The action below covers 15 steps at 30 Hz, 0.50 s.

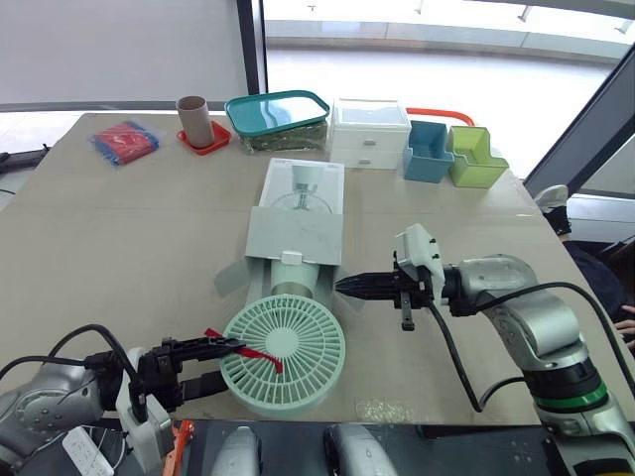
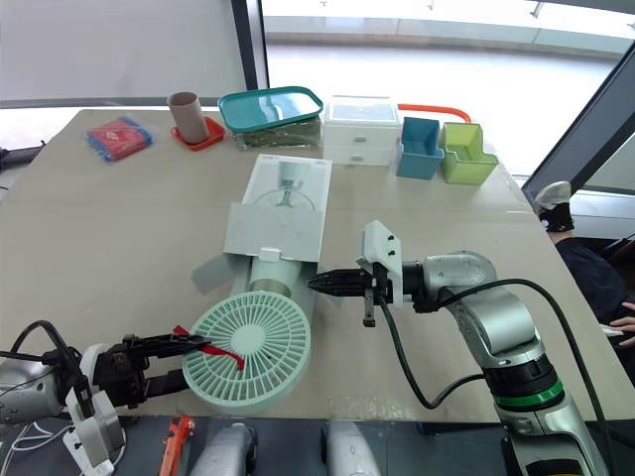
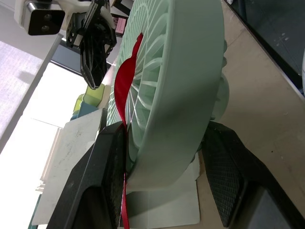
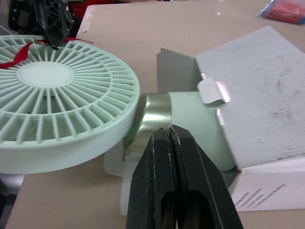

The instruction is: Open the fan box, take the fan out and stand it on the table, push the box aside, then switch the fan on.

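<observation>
Fan box (image 1: 295, 233) lies flat near the middle of the tan table (image 1: 119, 248), its lid flap folded open and its mouth facing the table's near edge. The pale green fan (image 1: 298, 362) is partly out of the box: its round grille head lies face up near the table's front edge, while its stem, with a gold collar (image 4: 155, 114), sits in the box mouth. The left gripper (image 1: 226, 362) is clamped on the head's rim, one black finger (image 3: 112, 176) on the grille face and the other behind the head. The right gripper (image 1: 347, 286) has its fingers pressed together on nothing, its tip just beside the stem; contact cannot be told. A red ribbon (image 1: 263, 355) crosses the grille.
</observation>
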Available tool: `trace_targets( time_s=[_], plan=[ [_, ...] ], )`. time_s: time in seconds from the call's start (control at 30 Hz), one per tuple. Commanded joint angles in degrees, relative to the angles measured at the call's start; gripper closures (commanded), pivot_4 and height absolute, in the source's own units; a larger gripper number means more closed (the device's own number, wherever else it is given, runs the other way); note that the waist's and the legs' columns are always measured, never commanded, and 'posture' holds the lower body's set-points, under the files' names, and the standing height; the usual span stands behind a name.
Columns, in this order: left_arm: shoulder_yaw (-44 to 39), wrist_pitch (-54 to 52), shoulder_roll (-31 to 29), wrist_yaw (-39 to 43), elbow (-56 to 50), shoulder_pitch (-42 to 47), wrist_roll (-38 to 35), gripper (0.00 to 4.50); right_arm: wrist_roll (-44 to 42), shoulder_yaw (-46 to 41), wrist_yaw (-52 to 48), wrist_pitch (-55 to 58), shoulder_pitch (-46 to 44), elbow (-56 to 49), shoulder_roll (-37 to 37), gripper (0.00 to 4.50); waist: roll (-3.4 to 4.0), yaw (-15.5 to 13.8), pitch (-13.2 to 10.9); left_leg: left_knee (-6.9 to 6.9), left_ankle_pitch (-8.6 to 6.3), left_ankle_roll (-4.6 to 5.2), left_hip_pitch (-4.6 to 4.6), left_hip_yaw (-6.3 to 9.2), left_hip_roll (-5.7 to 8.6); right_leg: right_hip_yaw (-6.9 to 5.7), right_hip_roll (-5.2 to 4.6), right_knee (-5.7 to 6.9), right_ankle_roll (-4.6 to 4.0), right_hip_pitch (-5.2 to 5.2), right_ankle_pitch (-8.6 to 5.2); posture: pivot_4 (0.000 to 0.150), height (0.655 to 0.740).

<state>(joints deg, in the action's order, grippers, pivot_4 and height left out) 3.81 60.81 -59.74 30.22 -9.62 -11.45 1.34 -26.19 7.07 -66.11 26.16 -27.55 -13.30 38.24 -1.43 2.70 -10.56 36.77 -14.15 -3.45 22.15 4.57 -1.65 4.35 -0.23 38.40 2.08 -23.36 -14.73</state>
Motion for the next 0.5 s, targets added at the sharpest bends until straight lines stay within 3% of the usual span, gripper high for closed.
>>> trace_targets(
  time_s=[0.03, 0.5],
  plan=[
    [-2.31, -2.76, -0.95, 0.99, -3.89, -2.76, -2.86, 2.49, -0.09, -0.66, -0.80, -1.45, -1.23, -0.05, 0.20, 4.50, 0.00, 0.00, 0.00, 0.00, 0.00, 0.00, 0.00, 0.00, 0.00, 0.00, 0.01, 0.00, 0.00, 0.00, 0.00, 0.150, 0.7400],
    [-7.93, -16.58, 0.66, 5.25, -17.15, -13.34, -11.76, 2.49, -1.91, -2.24, -4.06, -0.88, -1.50, -0.80, 2.59, 4.50, 0.00, 0.00, 0.00, -0.02, 0.00, 0.00, -0.01, -0.05, -0.02, 0.04, 0.03, -0.01, -0.02, -0.01, -0.01, 0.150, 0.7400]
  ],
)
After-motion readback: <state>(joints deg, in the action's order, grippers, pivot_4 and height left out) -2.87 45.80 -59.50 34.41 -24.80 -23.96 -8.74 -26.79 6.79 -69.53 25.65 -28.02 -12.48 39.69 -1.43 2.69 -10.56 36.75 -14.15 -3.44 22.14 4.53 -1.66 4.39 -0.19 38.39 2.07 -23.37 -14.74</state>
